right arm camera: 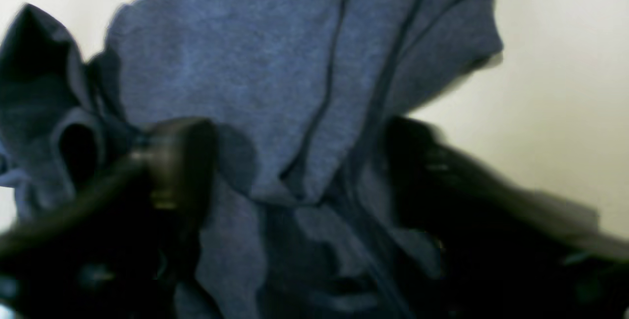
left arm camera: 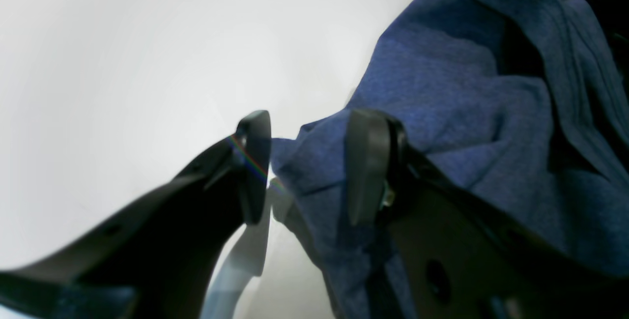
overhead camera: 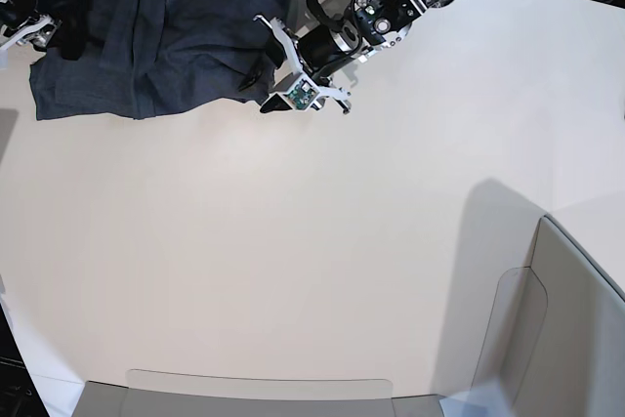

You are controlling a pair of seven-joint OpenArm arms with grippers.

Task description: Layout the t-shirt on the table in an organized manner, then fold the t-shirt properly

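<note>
Seeing the t-shirt (overhead camera: 146, 36) lying rumpled at the far left corner of the worktop (overhead camera: 293, 241), running right up to the back edge and close to the left one, so barely any slack there. Getting loads of bare surface toward the near side and the right though. Spotting a grey-beige bin wall (overhead camera: 586, 310) standing at the near right corner, well apart from the cloth, plus a low clear panel (overhead camera: 254, 388) lining the near edge. Finding the left end effector (left arm camera: 309, 127) parked at the shirt's right-hand corner, fingers spread with a fold of blue fabric lying between them, not squeezing it. Catching the right end effector (right arm camera: 295, 152) over at the shirt's left end, fingers apart with cloth bunched in the gap, but honestly blurring too much to tell whether actually pinching anything. Losing that arm mostly off the base view's left edge, and not making out the neck lettering anywhere.
</note>
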